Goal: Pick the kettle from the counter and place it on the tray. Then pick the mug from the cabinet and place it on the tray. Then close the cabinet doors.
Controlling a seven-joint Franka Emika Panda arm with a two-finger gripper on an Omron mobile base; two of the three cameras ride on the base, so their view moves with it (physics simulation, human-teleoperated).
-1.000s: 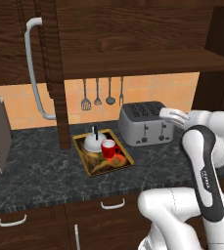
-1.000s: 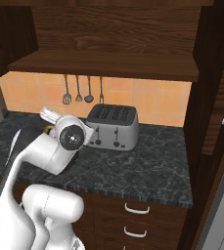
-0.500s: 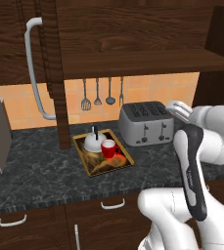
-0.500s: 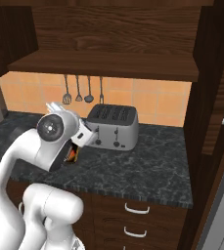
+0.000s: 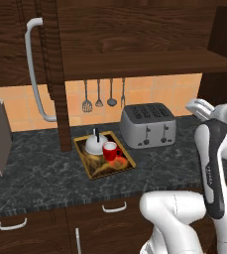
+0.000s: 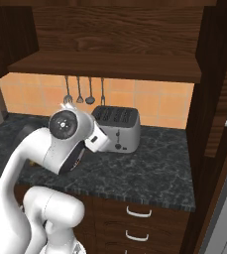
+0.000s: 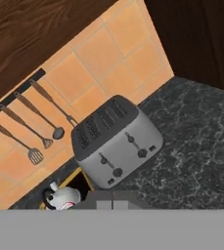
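My gripper is closed on nothing, raised to the right of the boxy silver toaster. On the dark marbled worktop, left of the toaster, the gold-rimmed tray carries the small dome-shaped silver kettle and the glossy red mug, touching. The dark brown cabinet door with its long grey bar handle stands open.

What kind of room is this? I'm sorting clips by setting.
A kitchen, rendered: a silver toaster on a dark stone counter, cooking utensils hanging on an orange tiled wall, and a kettle and red mug on a tray.
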